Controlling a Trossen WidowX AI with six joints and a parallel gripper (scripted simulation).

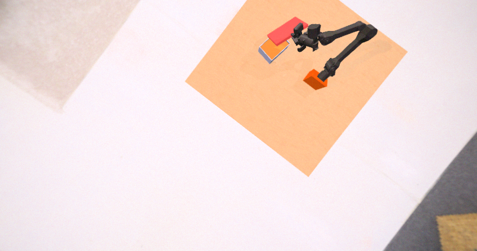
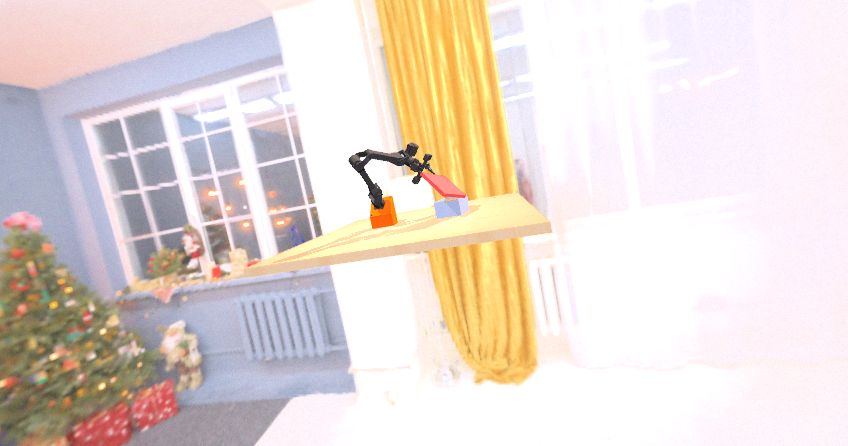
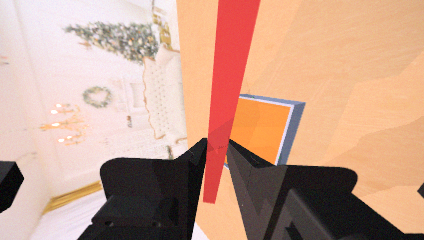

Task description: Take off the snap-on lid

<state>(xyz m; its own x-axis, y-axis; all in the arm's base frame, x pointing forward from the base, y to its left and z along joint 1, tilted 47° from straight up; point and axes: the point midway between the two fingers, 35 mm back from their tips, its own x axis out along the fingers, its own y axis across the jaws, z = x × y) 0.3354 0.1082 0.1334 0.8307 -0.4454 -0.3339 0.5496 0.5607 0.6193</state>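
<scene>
Top view, lid: tilted, partly over the box
Fingers: clenched on lid
Advice: clear the box, then level and lower beside it

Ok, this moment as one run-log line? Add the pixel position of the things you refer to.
gripper (image 1: 294,40) (image 2: 429,171) (image 3: 216,142): shut on red lid (image 1: 286,31) (image 2: 443,184) (image 3: 231,65) | lid: off box, tilted | box (image 1: 265,55) (image 2: 450,208) (image 3: 295,131): open, on table (image 1: 268,104) (image 2: 357,242) (image 3: 370,65) | pending: lay lid flat
</scene>
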